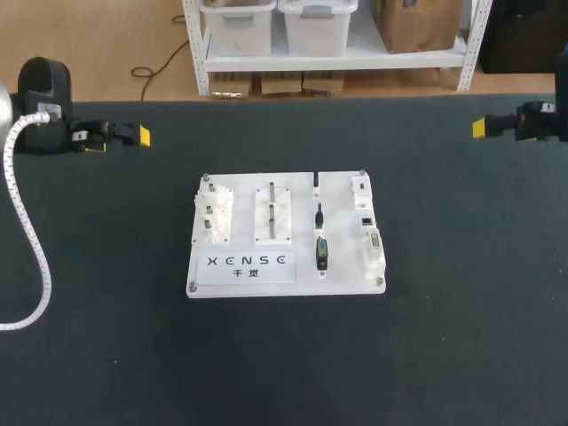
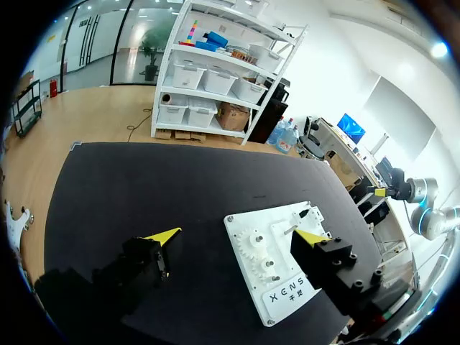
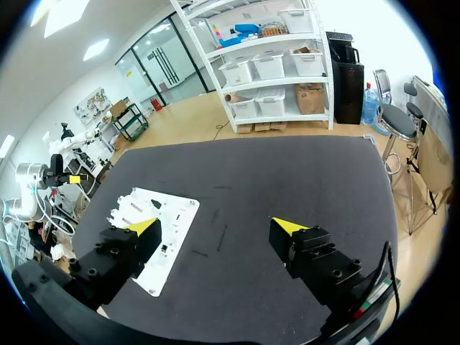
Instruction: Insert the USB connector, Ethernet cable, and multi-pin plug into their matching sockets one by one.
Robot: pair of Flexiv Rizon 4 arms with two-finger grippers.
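Dark surface [image 1: 106,311] — white board [image 1: 284,271] central; left claw [image 1: 119,140] at ten o'clock, right claw [image 3: 215,226] at two — both released, empty.

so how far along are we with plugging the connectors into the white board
Nothing looks done yet: the three black plugs lie in a column on the white rectangular board, apart from the white sockets along its right edge. Nothing is in hand; the left end effector and right end effector are open, empty, back from the board. All three insertions remain.
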